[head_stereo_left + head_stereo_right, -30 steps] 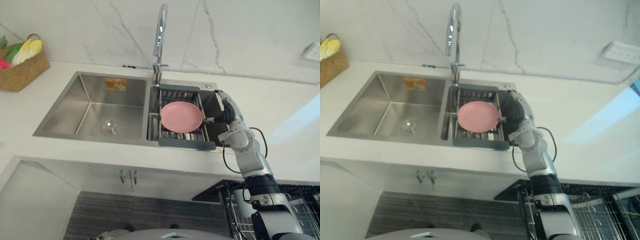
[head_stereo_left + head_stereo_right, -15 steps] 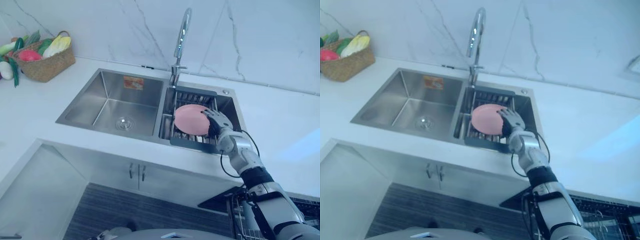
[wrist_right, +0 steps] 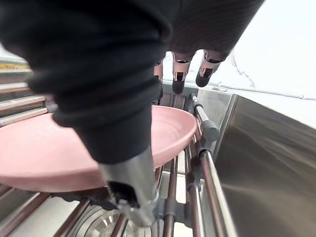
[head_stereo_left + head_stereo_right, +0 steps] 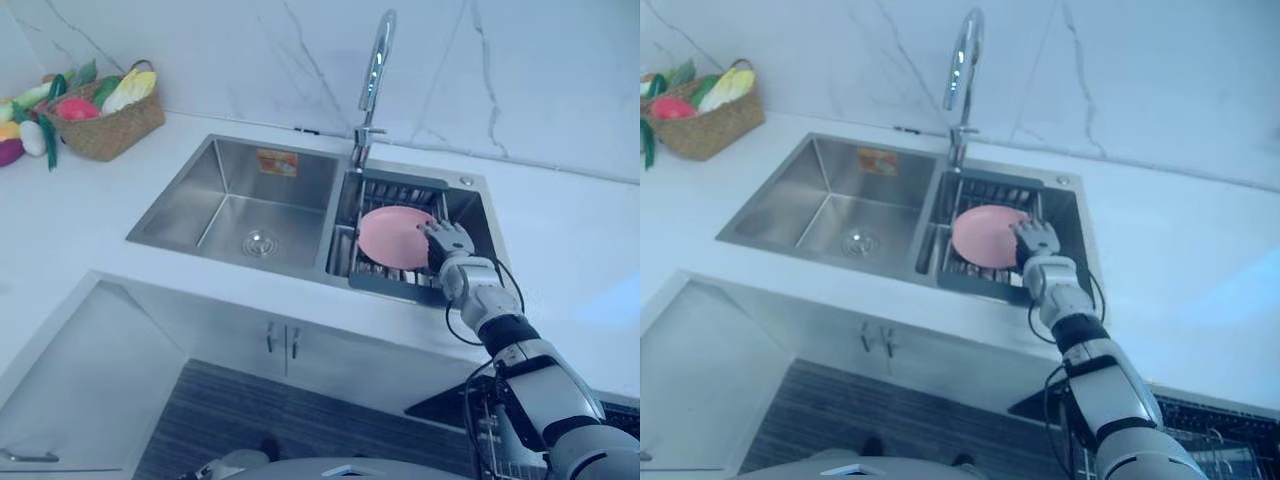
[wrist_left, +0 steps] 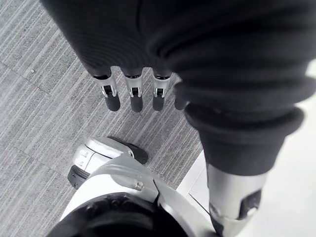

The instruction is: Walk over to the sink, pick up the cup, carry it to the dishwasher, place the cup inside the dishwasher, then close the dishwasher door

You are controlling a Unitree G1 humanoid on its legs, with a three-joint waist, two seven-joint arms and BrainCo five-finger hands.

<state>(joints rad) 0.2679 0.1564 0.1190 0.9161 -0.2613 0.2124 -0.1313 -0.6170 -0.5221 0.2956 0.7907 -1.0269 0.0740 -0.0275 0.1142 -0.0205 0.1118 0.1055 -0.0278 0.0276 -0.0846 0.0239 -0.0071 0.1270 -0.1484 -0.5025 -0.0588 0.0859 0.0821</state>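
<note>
right hand [image 4: 447, 243] at pink plate [image 4: 392, 235] rim, rack [image 4: 388, 283] beneath

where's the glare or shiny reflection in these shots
Left eye view: a pale light patch lies on the counter at far right, and bright highlights run along the faucet. Right wrist view: streaky reflections cover the steel sink wall.
</note>
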